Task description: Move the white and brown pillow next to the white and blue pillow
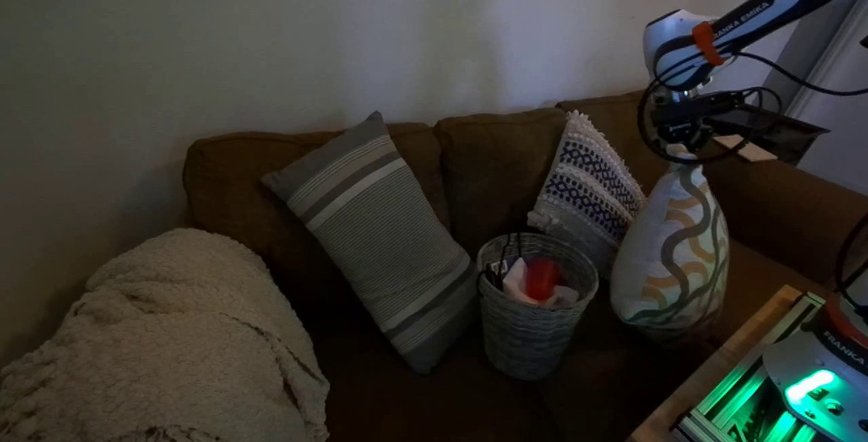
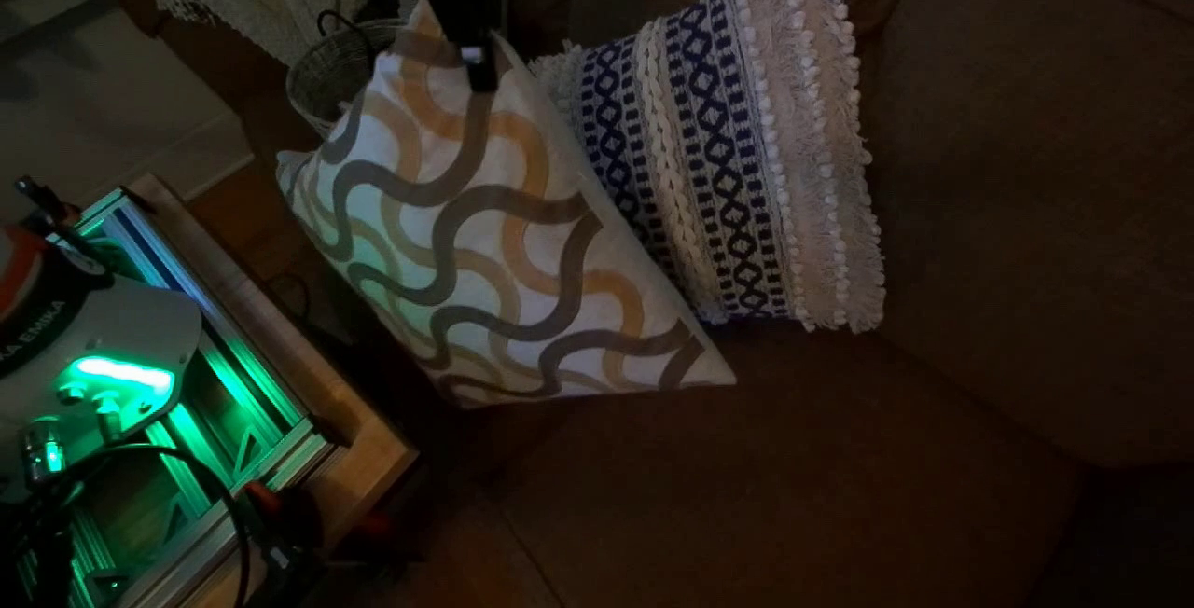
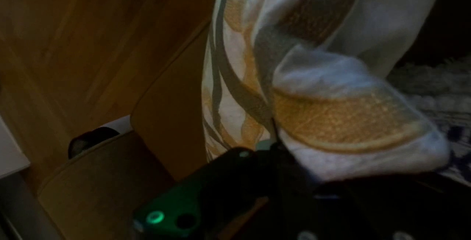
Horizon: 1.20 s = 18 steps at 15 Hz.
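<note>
The white and brown pillow, white with brown and tan wavy lines, shows in both exterior views point(image 1: 678, 252) point(image 2: 476, 244) and fills much of the wrist view point(image 3: 342, 118). My gripper point(image 1: 681, 147) is shut on its top corner, and the pillow hangs below it. The gripper also shows in an exterior view point(image 2: 479, 67) and in the wrist view point(image 3: 272, 146). The white and blue pillow point(image 1: 586, 188) leans on the sofa back, just behind the held pillow, which partly covers it point(image 2: 718, 160). Whether the held pillow's lower edge touches the seat, I cannot tell.
A wicker basket point(image 1: 532, 344) with a red item stands on the sofa point(image 1: 495, 171) beside the held pillow. A grey striped pillow point(image 1: 386, 232) leans farther along, past the basket. A fleecy blanket point(image 1: 183, 333) covers the sofa end. The robot base's wooden table point(image 2: 373, 459) faces the seat closely.
</note>
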Tool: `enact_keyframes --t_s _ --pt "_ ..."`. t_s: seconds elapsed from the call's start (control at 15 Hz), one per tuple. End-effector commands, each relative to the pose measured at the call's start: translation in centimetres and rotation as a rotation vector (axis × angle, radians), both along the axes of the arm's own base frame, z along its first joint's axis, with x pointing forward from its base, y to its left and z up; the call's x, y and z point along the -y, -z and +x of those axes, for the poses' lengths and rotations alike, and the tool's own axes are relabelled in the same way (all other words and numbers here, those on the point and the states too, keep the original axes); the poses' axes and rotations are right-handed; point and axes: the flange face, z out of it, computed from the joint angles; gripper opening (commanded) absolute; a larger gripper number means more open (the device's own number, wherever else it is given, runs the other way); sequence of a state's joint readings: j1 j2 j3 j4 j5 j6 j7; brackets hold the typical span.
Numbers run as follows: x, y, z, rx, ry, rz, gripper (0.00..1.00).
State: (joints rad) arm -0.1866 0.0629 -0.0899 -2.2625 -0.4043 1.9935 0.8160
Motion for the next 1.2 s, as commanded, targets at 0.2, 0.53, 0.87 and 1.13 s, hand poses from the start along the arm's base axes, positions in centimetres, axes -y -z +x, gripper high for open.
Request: enact_keyframes --t_s 0.2,0.53,0.87,1.13 --pt "-1.2 -3.5 9.4 0.154 0.065 -0.079 0.02" --pt "-3.4 -2.9 10.4 0.151 0.021 -0.13 0.54" --pt "-2.7 -7.1 9.2 0.188 0.003 -0.156 0.92" --pt "-2.5 -8.4 9.4 0.198 -0.033 -0.145 0.97"
